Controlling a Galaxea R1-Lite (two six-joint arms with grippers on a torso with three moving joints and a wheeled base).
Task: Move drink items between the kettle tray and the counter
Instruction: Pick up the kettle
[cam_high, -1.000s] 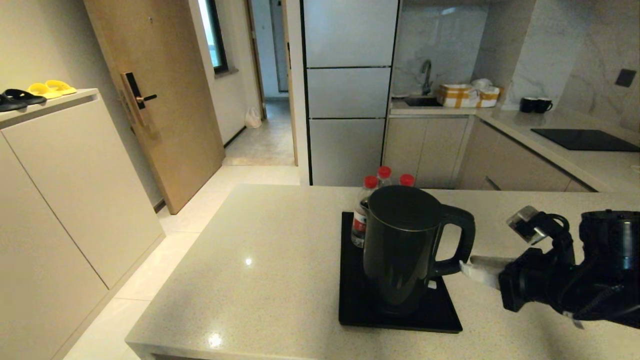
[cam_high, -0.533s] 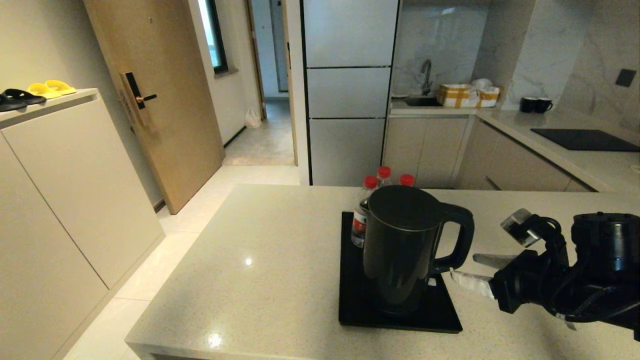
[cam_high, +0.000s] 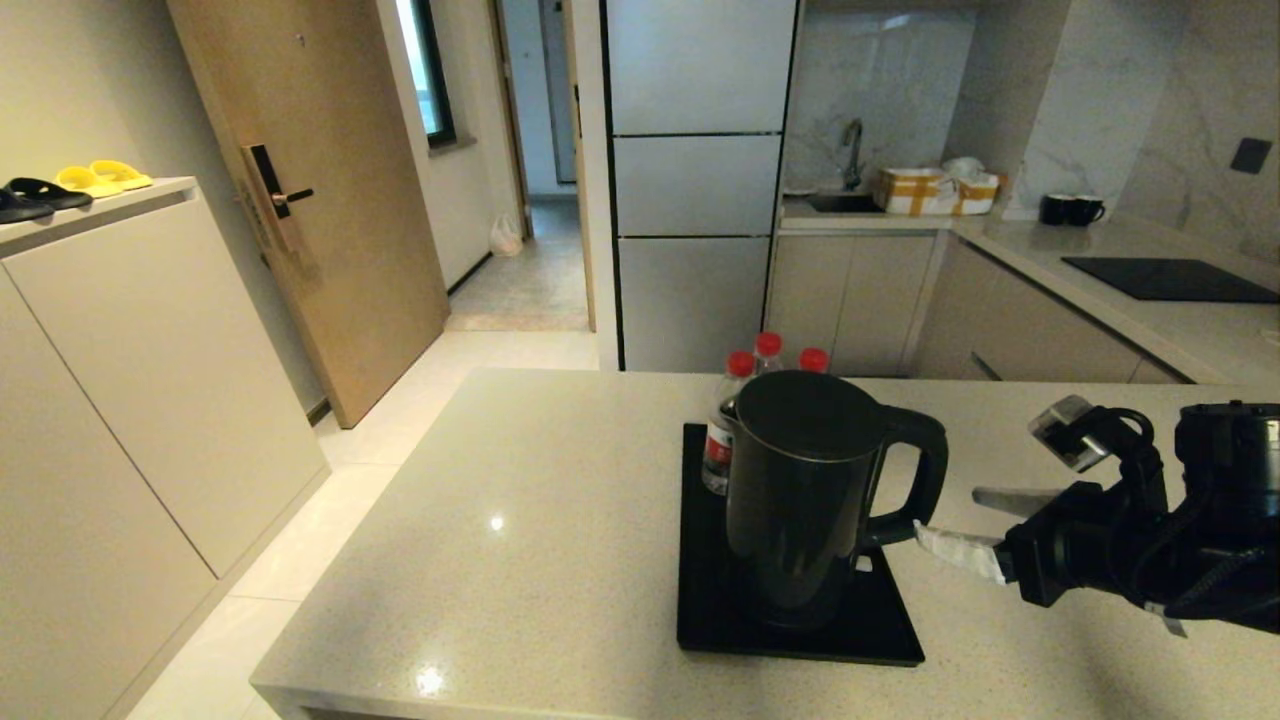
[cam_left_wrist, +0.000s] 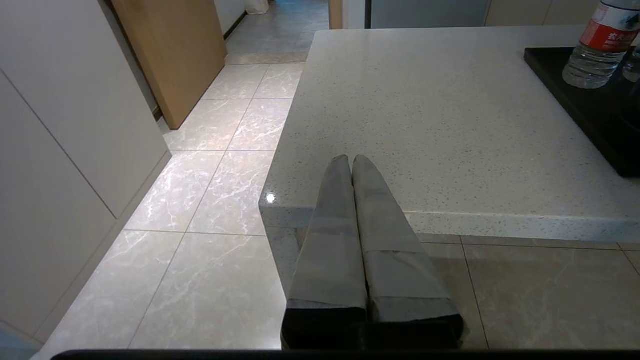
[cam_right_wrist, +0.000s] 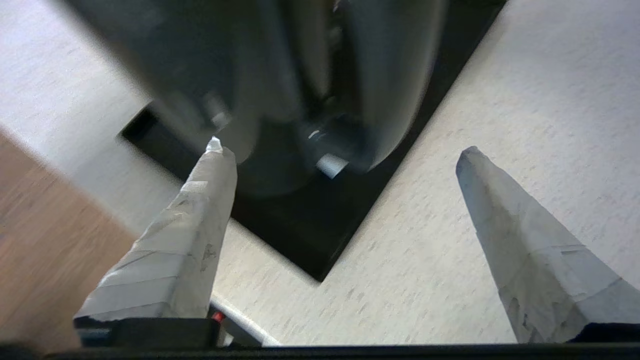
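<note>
The tall matte black kettle (cam_high: 800, 490) stands upright on the glossy black kettle tray (cam_high: 870, 640), on the beige speckled counter (cam_high: 560, 520). Its loop handle (cam_high: 928, 470) points to the right. My right gripper (cam_high: 958, 518) is open just right of the handle, level with its lower end, and holds nothing. In the right wrist view the kettle (cam_right_wrist: 300, 75) looms blurred ahead of the right gripper (cam_right_wrist: 344, 150), above a corner of the tray (cam_right_wrist: 310, 225). My left gripper (cam_left_wrist: 351, 159) is shut and empty, parked by the counter's near left corner.
Three red-capped water bottles (cam_high: 768, 350) stand behind the kettle, one of them on the tray's back edge (cam_left_wrist: 595, 45). A black hob panel (cam_high: 1165, 278) lies on the far counter. The counter's front edge (cam_left_wrist: 450, 225) drops to tiled floor.
My right gripper edged left toward the kettle handle, then drew back a little to the right and up. The kettle and tray have not moved.
</note>
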